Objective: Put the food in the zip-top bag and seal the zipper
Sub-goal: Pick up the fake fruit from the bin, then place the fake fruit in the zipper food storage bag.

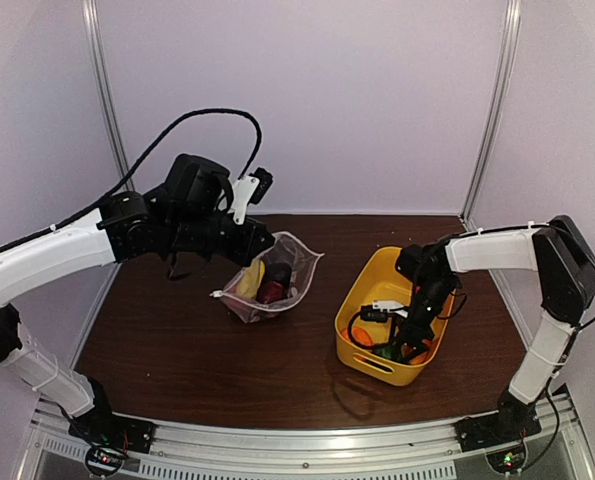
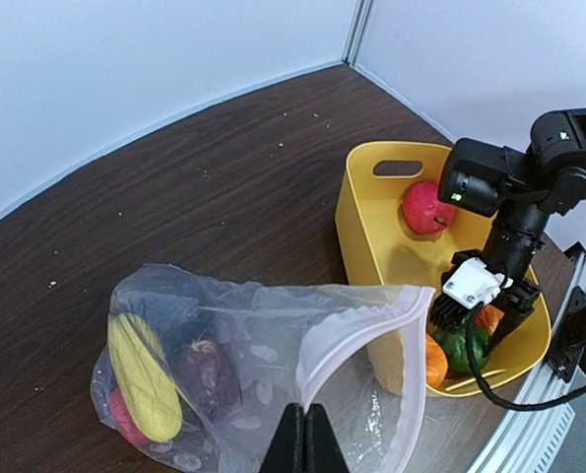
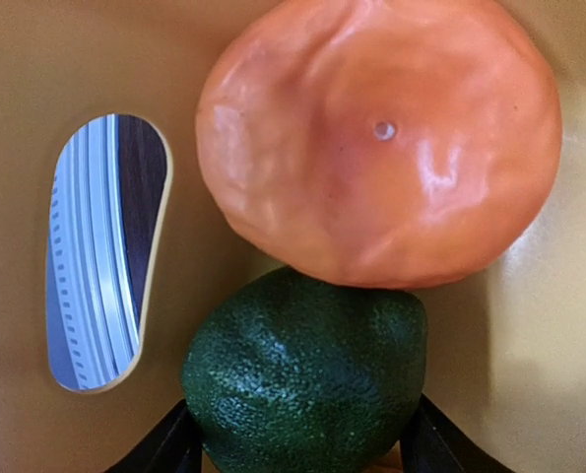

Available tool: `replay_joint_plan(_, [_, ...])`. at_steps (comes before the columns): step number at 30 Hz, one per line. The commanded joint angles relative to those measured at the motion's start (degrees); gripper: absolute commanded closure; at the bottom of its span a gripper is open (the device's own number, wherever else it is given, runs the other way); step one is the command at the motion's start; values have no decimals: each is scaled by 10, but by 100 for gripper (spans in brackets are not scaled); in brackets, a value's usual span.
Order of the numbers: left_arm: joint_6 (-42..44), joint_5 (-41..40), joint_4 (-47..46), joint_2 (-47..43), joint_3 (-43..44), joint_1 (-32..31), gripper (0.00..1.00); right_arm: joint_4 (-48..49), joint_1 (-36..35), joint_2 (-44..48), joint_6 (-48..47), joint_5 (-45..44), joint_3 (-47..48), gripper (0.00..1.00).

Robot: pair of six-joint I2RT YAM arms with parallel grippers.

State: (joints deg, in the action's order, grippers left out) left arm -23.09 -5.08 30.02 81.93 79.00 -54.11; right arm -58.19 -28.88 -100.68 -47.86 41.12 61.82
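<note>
The zip-top bag lies open on the table, its mouth toward the tub. Inside are a yellow corn, a dark purple piece and a pink piece. My left gripper is shut on the bag's pale zipper edge and holds it up; from above it is at the bag's rim. My right gripper is down in the yellow tub, its fingers against both sides of a green fruit. An orange fruit rests against the green one.
The tub also holds a red fruit at its far end. The tub's handle slot is beside the green fruit. White booth walls stand behind and at both sides of the brown table.
</note>
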Motion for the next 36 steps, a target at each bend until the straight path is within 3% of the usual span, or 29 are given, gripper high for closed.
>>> replay_joint_plan(1, [-7, 7, -20, -19, -9, 2, 100, 43, 12, 46, 8, -15, 14, 43])
replay_joint_plan(12, [-14, 21, -38, -20, -14, 2, 100, -26, 22, 176, 12, -56, 77, 47])
replay_joint_plan(19, [-32, 36, -53, 3, -6, 1, 100, -32, -7, 238, 58, 6, 168, 49])
replay_joint_plan(24, [-63, 51, -59, 21, 15, 2, 100, -2, -38, 240, 99, 75, 238, 49])
replay_joint_plan(36, [-113, 79, -63, 45, 51, 1, 100, 27, -176, 140, 96, 48, 345, 50])
